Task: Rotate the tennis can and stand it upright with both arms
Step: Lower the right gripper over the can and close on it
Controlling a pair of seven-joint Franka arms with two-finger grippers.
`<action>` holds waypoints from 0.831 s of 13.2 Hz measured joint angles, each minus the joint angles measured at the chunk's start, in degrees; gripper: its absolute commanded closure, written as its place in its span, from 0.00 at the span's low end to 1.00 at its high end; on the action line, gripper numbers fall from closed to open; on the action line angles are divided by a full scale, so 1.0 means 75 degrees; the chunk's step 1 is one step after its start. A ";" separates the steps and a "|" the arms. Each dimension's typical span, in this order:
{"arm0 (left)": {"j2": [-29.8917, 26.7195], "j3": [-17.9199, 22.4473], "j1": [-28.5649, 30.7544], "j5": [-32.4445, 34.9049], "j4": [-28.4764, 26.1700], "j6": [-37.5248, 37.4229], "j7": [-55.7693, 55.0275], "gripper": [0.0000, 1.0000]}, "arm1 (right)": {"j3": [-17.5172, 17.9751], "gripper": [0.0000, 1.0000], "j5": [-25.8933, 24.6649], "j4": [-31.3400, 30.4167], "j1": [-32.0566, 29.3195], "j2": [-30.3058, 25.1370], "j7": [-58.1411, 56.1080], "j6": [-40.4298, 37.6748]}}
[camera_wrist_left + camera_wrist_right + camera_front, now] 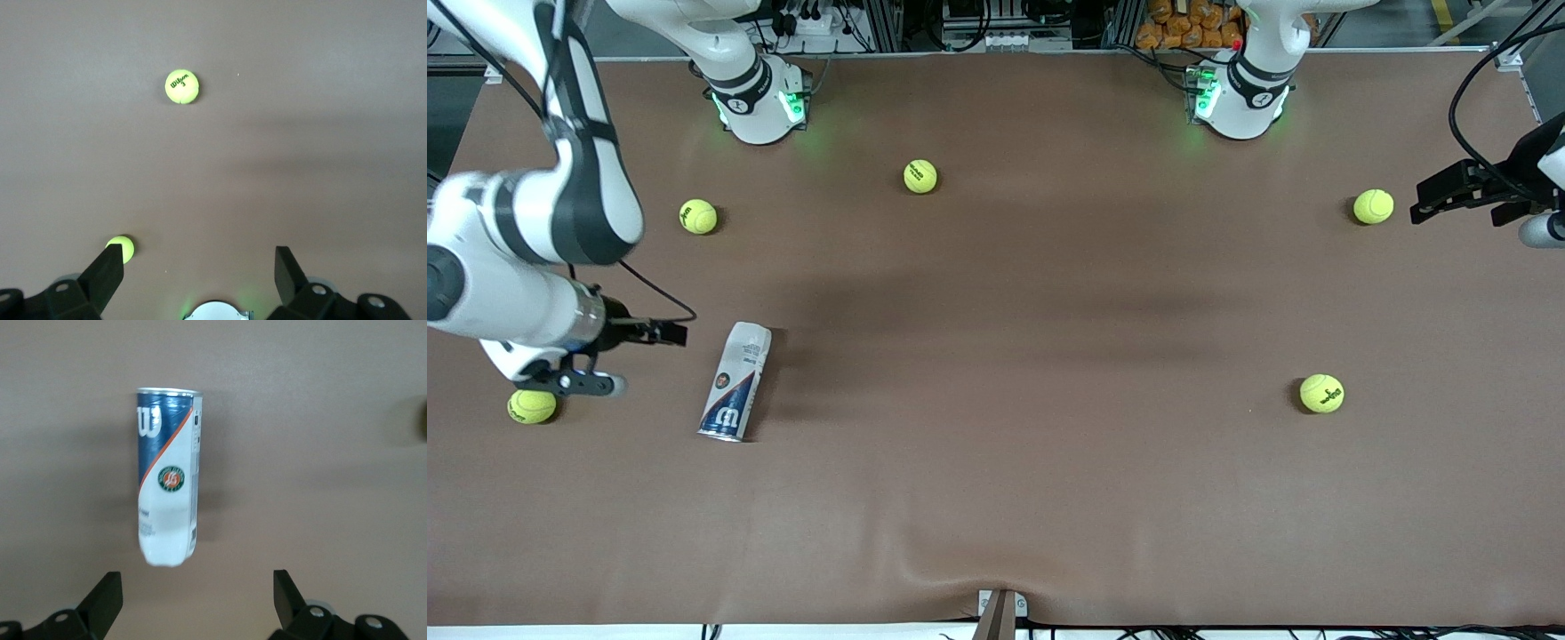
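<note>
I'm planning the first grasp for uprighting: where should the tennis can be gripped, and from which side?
Probably across its round body near the middle. The tennis can lies flat on the table, its silvery rim nearer the front camera. The open right gripper, nearest it, could close across it from above.

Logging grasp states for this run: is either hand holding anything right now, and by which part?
Nothing is held. The right hand is open beside the lying tennis can; the left hand is open over bare table.
</note>
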 measured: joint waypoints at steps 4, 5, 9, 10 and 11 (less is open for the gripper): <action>0.0015 -0.0046 -0.0024 0.0684 -0.0004 -0.0017 0.0081 0.00 | 0.0010 0.00 0.0040 -0.0015 -0.0031 0.0577 0.0208 0.0746; 0.0015 -0.0088 -0.0027 0.0729 -0.0003 -0.0018 0.0081 0.00 | 0.0024 0.00 0.0043 -0.0016 -0.0008 0.0701 0.0330 0.0880; 0.0015 -0.0160 -0.0023 0.0612 -0.0006 -0.0024 0.0081 0.00 | 0.0039 0.00 0.0048 -0.0018 0.0137 0.1020 0.0592 0.1072; 0.0016 -0.0155 -0.0014 0.0601 -0.0011 -0.0034 0.0084 0.00 | 0.0038 0.00 0.0049 -0.0019 0.0142 0.1086 0.0743 0.1075; 0.0018 -0.0150 -0.0011 0.0601 -0.0017 -0.0042 0.0087 0.00 | 0.0039 0.00 0.0050 -0.0020 0.0147 0.1153 0.0898 0.1084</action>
